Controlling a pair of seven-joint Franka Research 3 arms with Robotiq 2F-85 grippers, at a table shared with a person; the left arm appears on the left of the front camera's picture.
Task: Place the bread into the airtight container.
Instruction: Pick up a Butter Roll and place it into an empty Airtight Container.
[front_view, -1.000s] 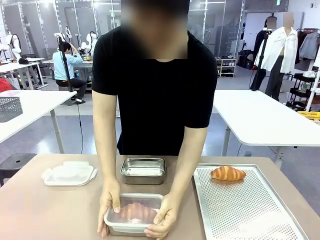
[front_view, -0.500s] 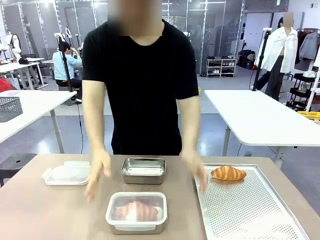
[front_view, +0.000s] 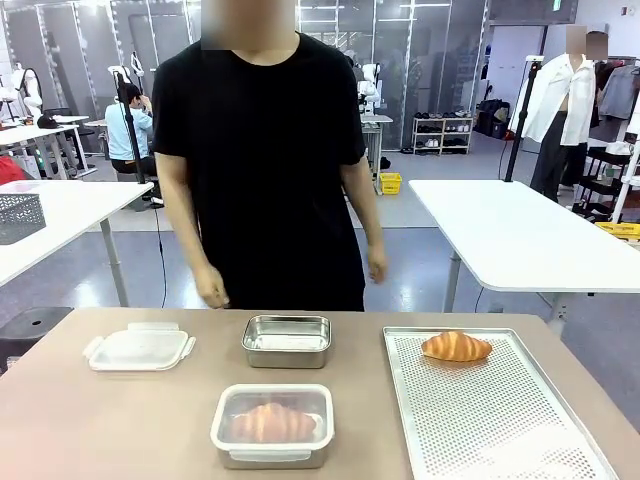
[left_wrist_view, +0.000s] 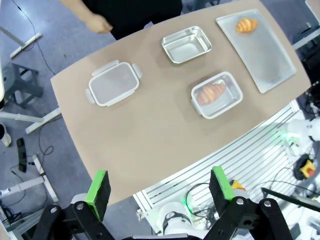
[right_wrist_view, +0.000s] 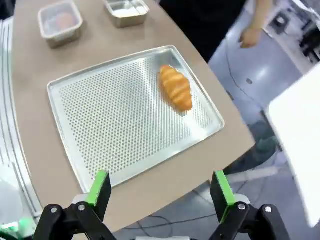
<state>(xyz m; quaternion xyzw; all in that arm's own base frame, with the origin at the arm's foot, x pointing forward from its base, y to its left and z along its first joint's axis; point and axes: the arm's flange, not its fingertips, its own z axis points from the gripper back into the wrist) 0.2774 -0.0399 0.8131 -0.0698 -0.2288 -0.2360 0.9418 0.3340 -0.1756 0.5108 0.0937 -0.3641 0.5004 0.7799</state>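
A bread (front_view: 456, 346) lies at the far end of the perforated tray (front_view: 490, 420). A second bread (front_view: 270, 422) sits inside the airtight container (front_view: 226, 437) near the front edge, under a clear lid. Behind it stands an empty steel container (front_view: 287, 340). My left gripper (left_wrist_view: 160, 185) hangs open high above the table's near edge, far from the lidded container (left_wrist_view: 216, 94). My right gripper (right_wrist_view: 159, 189) is open too, above the tray (right_wrist_view: 115, 115) and short of its bread (right_wrist_view: 176, 87). Nothing is between either pair of fingers.
A loose clear lid (front_view: 140, 348) lies at the table's left. The person (front_view: 260, 160) stands upright at the far side, one hand (front_view: 212, 290) just beyond the far edge. Bare tabletop (front_view: 110, 420) spreads left of the lidded container.
The person's hands have let go of the lidded container and drawn back to their sides as they straightened up. The container and my left gripper stay put, while my right gripper has risen and is still moving.
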